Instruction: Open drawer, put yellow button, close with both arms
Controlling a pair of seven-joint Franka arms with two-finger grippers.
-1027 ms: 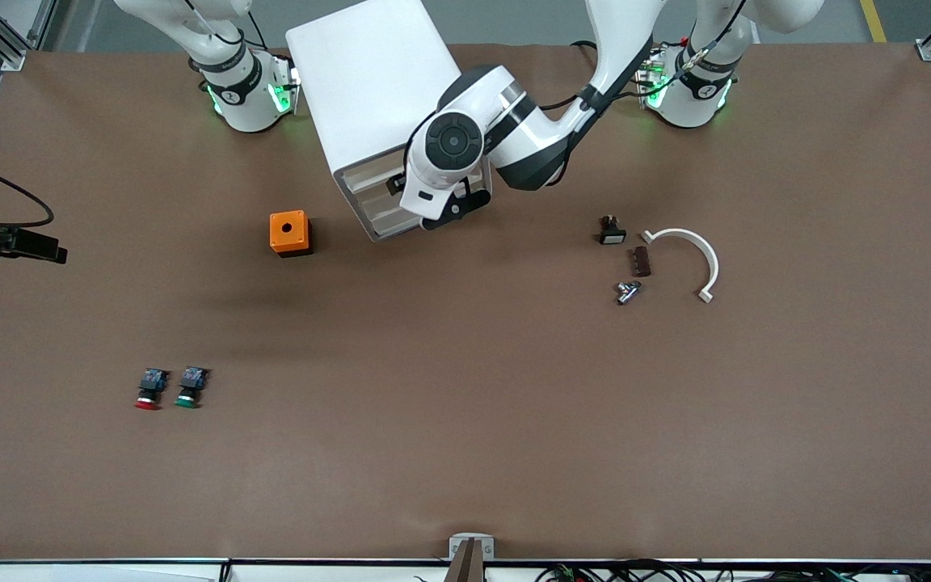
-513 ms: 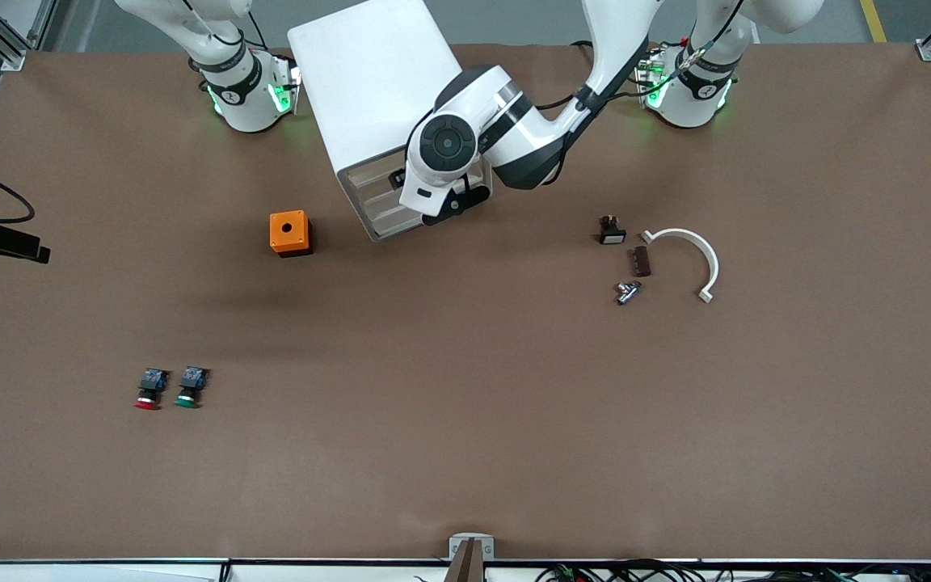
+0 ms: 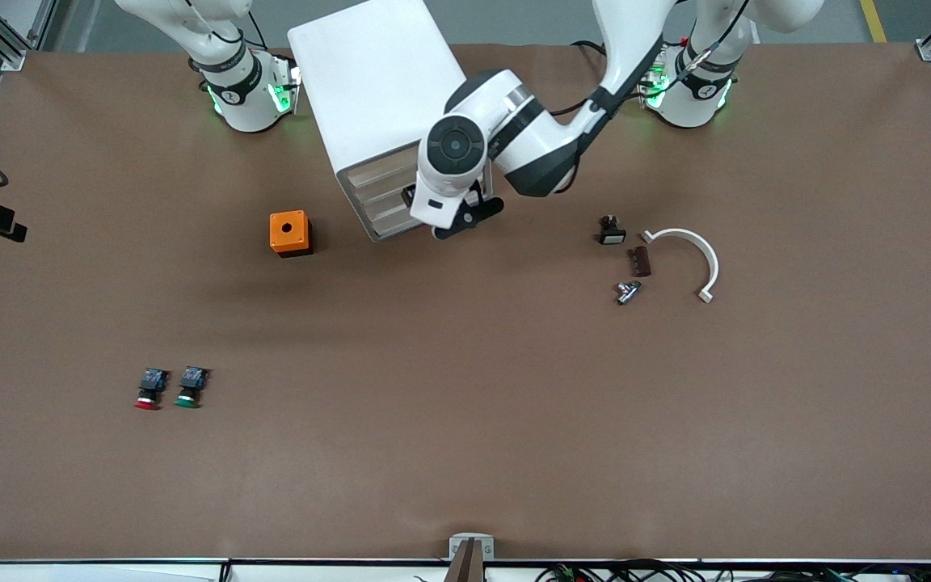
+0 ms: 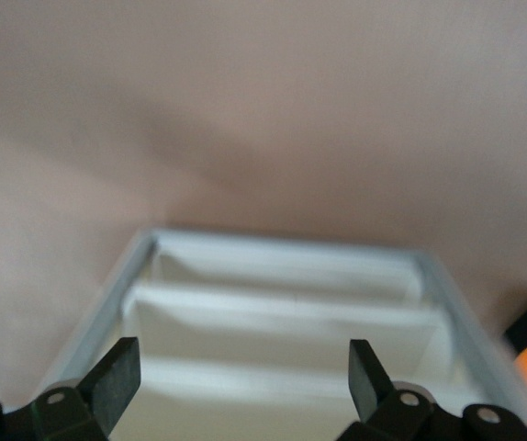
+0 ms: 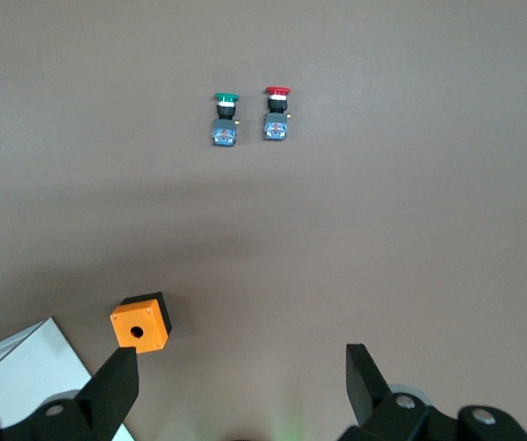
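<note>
The white cabinet (image 3: 368,89) stands between the two arm bases, its drawer fronts turned toward the front camera. Its uppermost drawer (image 3: 375,171) sits flush with the drawers under it. My left gripper (image 3: 440,212) hovers at the cabinet's front corner. In the left wrist view it (image 4: 242,367) is open over the stepped drawer fronts (image 4: 282,317), with nothing between its fingers. My right gripper (image 5: 241,377) is open and empty, high over the table, looking down on the orange cube (image 5: 140,322). The yellow button is out of view.
A red-capped button (image 3: 147,390) and a green-capped button (image 3: 189,387) lie nearer the front camera, toward the right arm's end. Toward the left arm's end lie a small black part (image 3: 611,230), a brown piece (image 3: 640,260), a metal fitting (image 3: 627,292) and a white curved piece (image 3: 696,255).
My left hand has shifted a little along the cabinet front toward the left arm's end. My right gripper at the view's edge by the right arm's end has slid farther out.
</note>
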